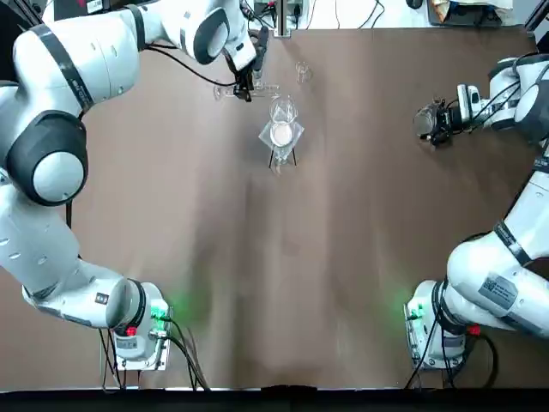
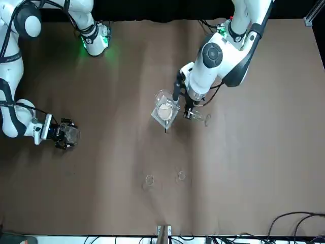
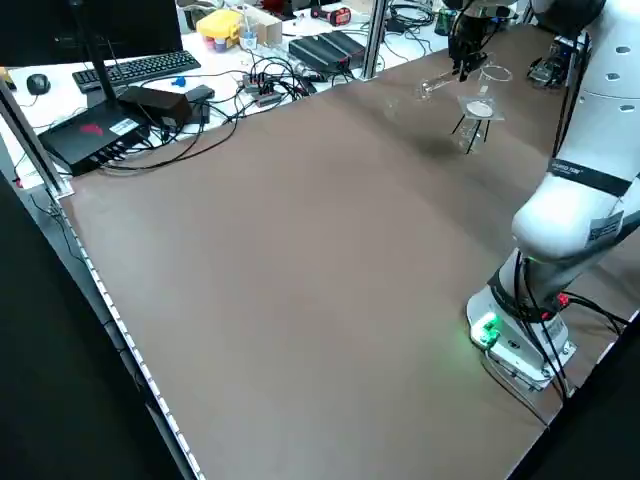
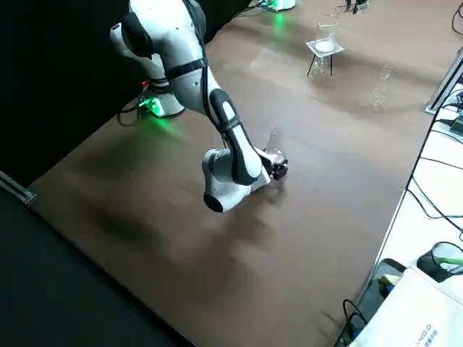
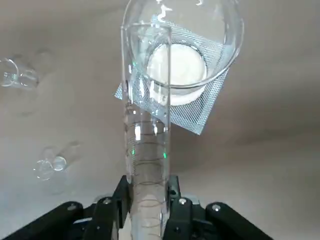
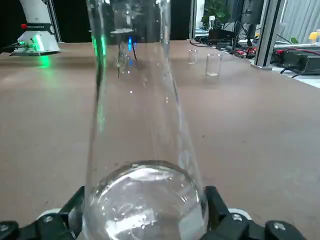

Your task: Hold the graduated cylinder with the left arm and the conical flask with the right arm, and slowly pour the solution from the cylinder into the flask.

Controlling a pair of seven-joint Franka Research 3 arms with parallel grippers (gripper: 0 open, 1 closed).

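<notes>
A plain brown tabletop (image 1: 343, 257) spread beneath both arms, and in the top view's upper left the left gripper (image 5: 150, 186) had its fingers closed around the long, slim clear-glass graduated cylinder (image 5: 148, 150), which seemed to lean well over, though clear glass made its angle hard to judge. At that view's upper right, the right gripper (image 6: 145, 196) clasped the small, round-bottomed clear-glass conical flask (image 6: 137, 125) between its fingers. Good pouring called for carrying the cylinder wide of the clear glass vessel (image 1: 283, 110), setting its lip just over the flask's steady mouth, then tipping slowly.
</notes>
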